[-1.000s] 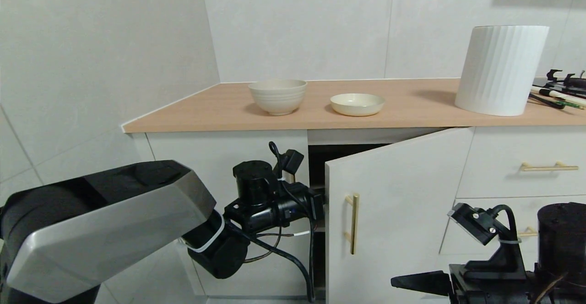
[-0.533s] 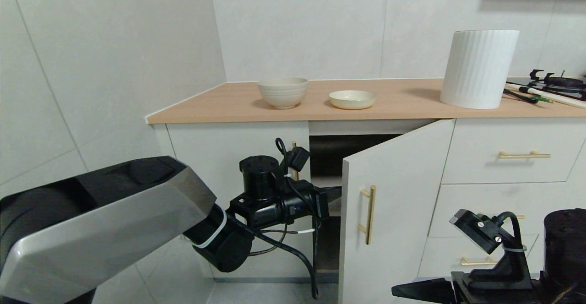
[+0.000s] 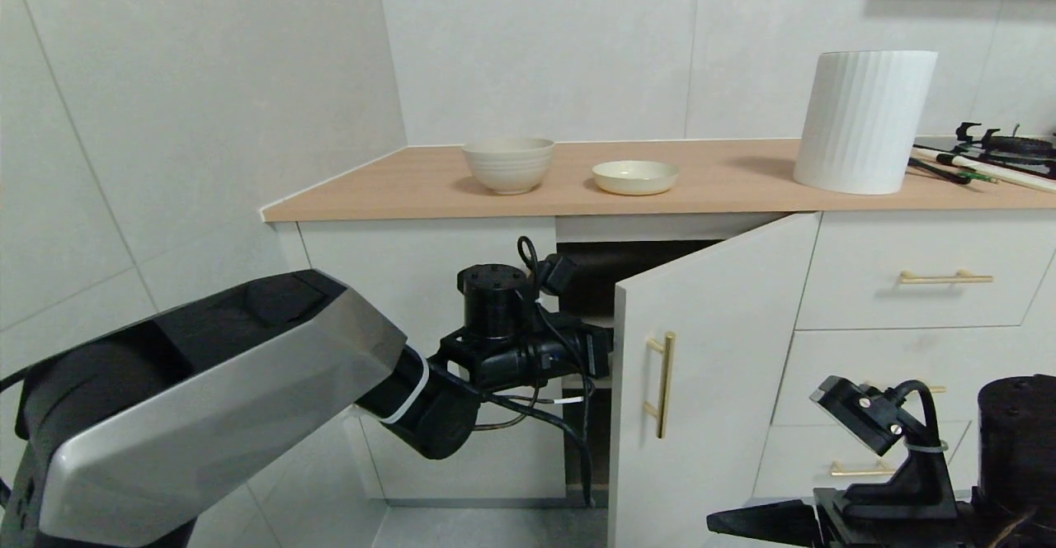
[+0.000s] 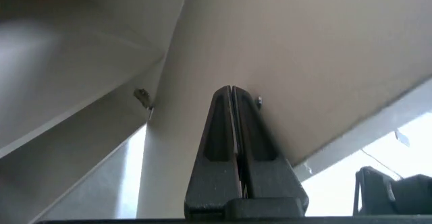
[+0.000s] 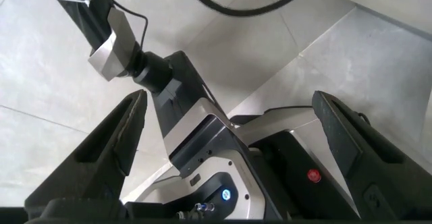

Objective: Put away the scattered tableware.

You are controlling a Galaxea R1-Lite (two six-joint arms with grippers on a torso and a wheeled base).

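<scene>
Two pieces of tableware sit on the counter point(image 3: 742, 177) in the head view: a bowl point(image 3: 507, 164) and, at its three o'clock, a shallow dish point(image 3: 635, 177), near each other but apart. Farther toward three o'clock a tall white ribbed tub point(image 3: 865, 123) stands upright, with some utensils point(image 3: 973, 170) lying just past it at the counter's end. Below the counter a cupboard door point(image 3: 709, 383) hangs partly open, its handle point(image 3: 662, 385) upright. A dark opening shows at the door's ten o'clock. The left gripper point(image 3: 609, 342) sits at that opening, at about five o'clock of the bowl and well below it, its tip at the door's edge. The right gripper point(image 3: 742, 523) lies low at five o'clock in the scene, one dark finger pointing toward nine o'clock.

In the left wrist view, the left gripper point(image 4: 231, 92) has its two fingers pressed together with nothing between them, the tip close to a pale panel point(image 4: 324, 48); whether it touches cannot be told.

In the right wrist view, the right gripper point(image 5: 236, 136) has its fingers point(image 5: 125, 140) spread wide apart and empty, above pale floor tiles point(image 5: 40, 82).
</scene>
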